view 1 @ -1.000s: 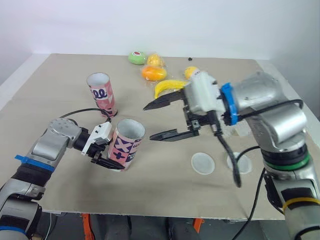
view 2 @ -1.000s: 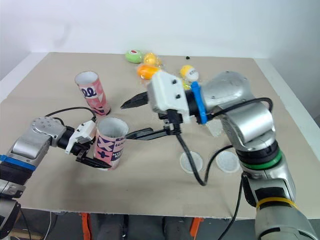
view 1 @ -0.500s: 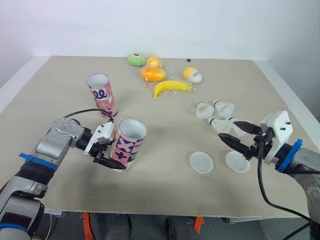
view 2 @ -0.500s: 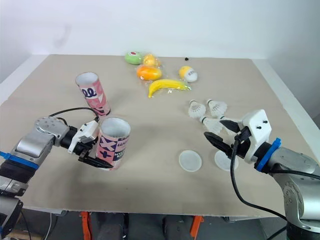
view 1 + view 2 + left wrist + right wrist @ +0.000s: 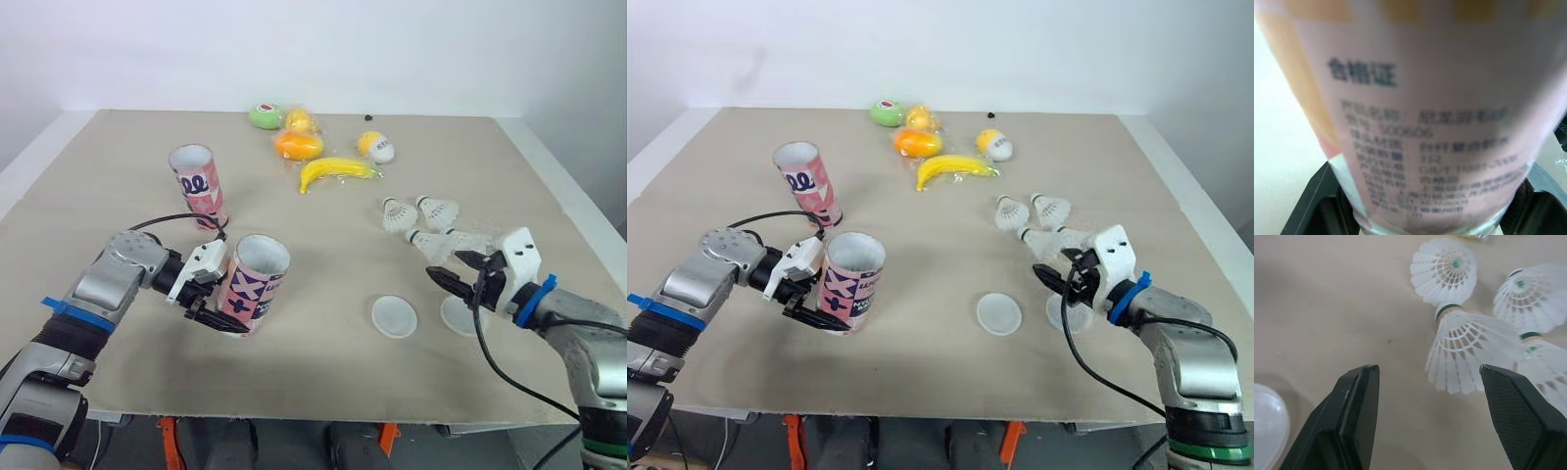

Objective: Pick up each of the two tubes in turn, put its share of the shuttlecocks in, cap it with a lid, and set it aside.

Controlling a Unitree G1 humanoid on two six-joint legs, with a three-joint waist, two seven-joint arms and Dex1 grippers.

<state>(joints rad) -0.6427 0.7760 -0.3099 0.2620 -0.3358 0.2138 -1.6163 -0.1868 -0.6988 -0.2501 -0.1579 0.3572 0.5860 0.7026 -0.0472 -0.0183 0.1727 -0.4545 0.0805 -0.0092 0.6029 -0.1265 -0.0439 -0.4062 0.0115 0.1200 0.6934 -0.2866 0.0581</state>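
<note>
L arm comes in low from the left. The left gripper is clamped round the lower part of the tilted tube, front-left on the table. R arm sits low at the right edge. The right gripper is spread wide, empty, aimed at the shuttlecocks. One lid is partly hidden behind it. Tube's inside can be seen.

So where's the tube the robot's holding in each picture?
Left eye view: tube lower left, in the left gripper.
Right eye view: lower left too, same grip.
Left wrist view: close up, between the black fingers.
Right wrist view: faces the shuttlecocks instead.
Shared landmark: the left gripper's black fingers at the tube's base.
</note>
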